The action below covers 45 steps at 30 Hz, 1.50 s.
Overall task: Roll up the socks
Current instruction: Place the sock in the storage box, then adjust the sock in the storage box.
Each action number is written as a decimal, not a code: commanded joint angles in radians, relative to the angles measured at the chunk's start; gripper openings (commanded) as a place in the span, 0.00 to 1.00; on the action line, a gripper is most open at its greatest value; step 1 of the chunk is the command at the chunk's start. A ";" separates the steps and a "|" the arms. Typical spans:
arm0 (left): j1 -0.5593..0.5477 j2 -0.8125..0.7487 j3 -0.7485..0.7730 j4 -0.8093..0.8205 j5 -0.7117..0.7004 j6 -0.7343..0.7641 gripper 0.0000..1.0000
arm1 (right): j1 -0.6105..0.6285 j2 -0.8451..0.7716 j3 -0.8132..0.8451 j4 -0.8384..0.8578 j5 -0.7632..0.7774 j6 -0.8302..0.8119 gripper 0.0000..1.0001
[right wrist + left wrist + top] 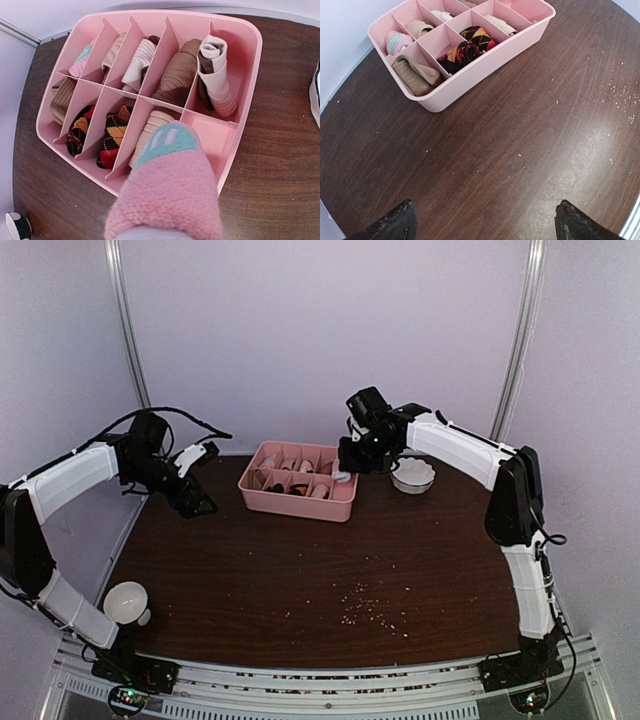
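Pink tray (298, 483) sits at the worktop's (300, 580) back, right claw (345, 472) at its right end, left claw (197, 503) well apart. Left wrist: rolled socks (465, 50) lie in its cells; left claw gapes, empty. Right wrist: right claw grips the pink sock (167, 192) above the near right cell; cream sock (217, 80) stands in the cell behind.

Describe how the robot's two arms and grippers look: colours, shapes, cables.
Both arms, left arm and right arm, have smooth white shells with black joints. A thin black cable loops over the left wrist. The left gripper has dark, pointed fingertips; the right gripper is black and boxy.
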 commanded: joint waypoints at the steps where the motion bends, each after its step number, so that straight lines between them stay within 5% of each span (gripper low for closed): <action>1: 0.010 -0.024 -0.008 0.039 0.017 -0.010 0.98 | -0.005 0.057 0.033 -0.056 0.043 0.012 0.00; 17: 0.011 -0.060 -0.032 0.026 0.013 0.003 0.98 | -0.005 0.188 0.123 -0.074 0.068 0.045 0.04; 18: 0.011 -0.063 -0.032 0.026 0.010 0.004 0.98 | -0.004 0.195 0.129 -0.080 0.068 0.046 0.13; 19: 0.011 -0.067 -0.032 0.027 0.005 0.005 0.98 | -0.004 0.196 0.130 -0.085 0.071 0.046 0.66; 20: 0.011 -0.070 -0.034 0.026 -0.001 0.006 0.98 | -0.003 0.194 0.128 -0.092 0.086 0.045 0.96; 21: 0.010 -0.074 -0.033 0.024 -0.006 0.009 0.98 | -0.003 0.187 0.126 -0.096 0.094 0.042 1.00; 39: 0.016 -0.090 -0.028 0.000 0.006 -0.005 0.98 | 0.033 -0.056 0.063 -0.094 0.255 -0.059 1.00; 45: 0.016 -0.081 -0.023 -0.004 -0.001 -0.002 0.98 | 0.032 -0.102 -0.112 0.065 0.120 -0.037 1.00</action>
